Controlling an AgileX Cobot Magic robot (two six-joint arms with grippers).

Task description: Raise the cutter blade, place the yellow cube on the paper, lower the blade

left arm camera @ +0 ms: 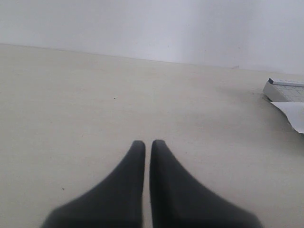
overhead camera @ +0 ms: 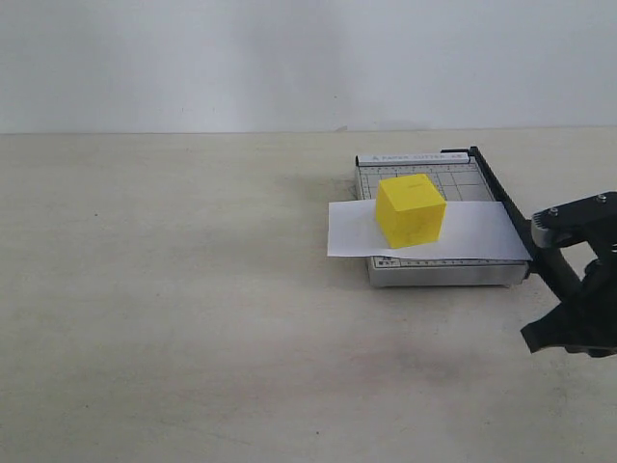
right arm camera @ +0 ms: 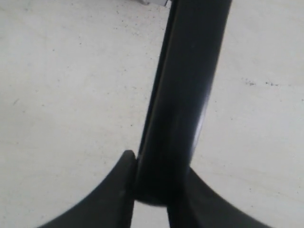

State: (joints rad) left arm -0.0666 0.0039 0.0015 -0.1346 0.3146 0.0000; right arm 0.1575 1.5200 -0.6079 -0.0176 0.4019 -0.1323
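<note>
Clenching on the thick rounded handle (right arm camera: 190,71), the right gripper (right arm camera: 159,173) is pressing one finger against each side of it, with no gap showing in the right wrist view. In the exterior view this gripper is sitting at the right edge of the frame, a little below the middle.

From there the cutter blade (overhead camera: 501,207) is running as a long thin black bar up and to the left, along the right side of the grey cutter base (overhead camera: 439,273), to its hinge at the base's far right corner. So its long axis is lying diagonally, and the handle end is pointing straight into the right gripper. The blade is looking low, close against the base's edge. I am judging the lowering as nearly done, with any travel left being downward about the hinge.

Just left of the blade, the paper (overhead camera: 472,236) is lying across the base, overhanging it on the left. The yellow cube (overhead camera: 411,210) is resting on the paper, right of the frame's centre, bright and matte, one corner turned toward the camera.

The left gripper (left arm camera: 147,147) is hanging with fingers pressed together, holding nothing, over the bare table (overhead camera: 174,289). It is standing well apart from the cutter, so the right arm is the nearer one.
</note>
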